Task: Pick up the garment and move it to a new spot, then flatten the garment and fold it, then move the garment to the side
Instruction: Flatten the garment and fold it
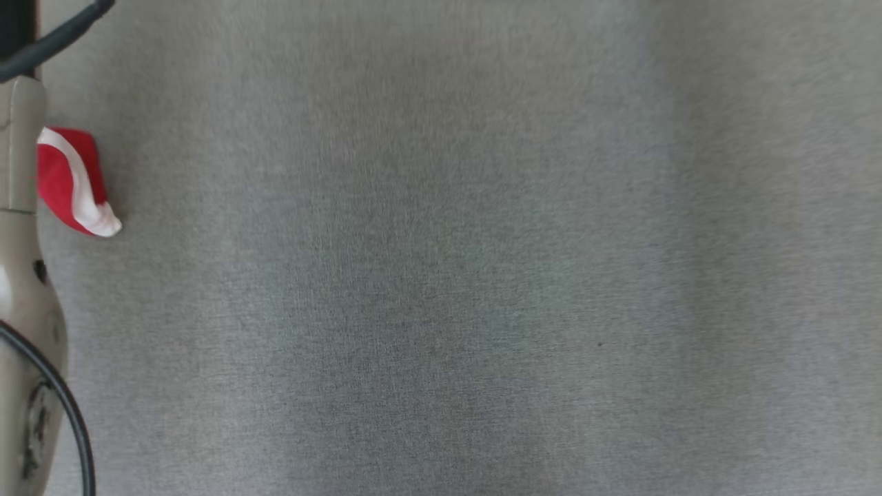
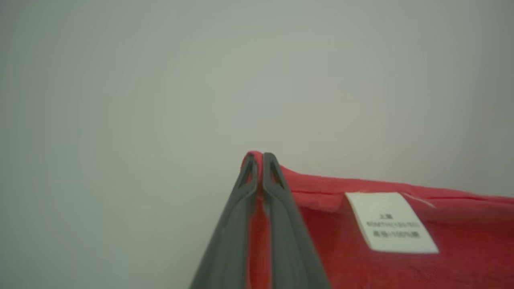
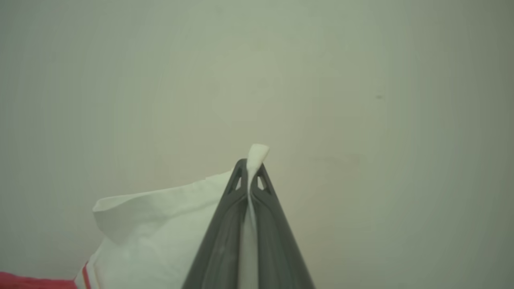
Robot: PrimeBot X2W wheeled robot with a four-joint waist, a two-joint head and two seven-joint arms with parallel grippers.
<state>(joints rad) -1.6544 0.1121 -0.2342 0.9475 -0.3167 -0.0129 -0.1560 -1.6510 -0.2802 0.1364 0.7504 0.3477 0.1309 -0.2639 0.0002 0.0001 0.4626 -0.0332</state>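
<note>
Looked steeply down on the grey counter (image 1: 482,275) from the head. Peered close along each arm's jaws from both wrists. Shared the garment (image 1: 69,179) across all three.

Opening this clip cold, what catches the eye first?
A scrap of red-and-white garment at the head view's left edge, beside a pale forearm, against the grey surface. In the wrist views the left claw is shut on its red edge near a white label, the right claw on a white corner.

Left gripper (image 2: 260,157): jaws clamped on the garment (image 2: 461,241) at its red hem. Right gripper (image 3: 251,163): jaws clamped on white cloth. A pale forearm (image 1: 21,207), probably the left, lines the head view's edge.
</note>
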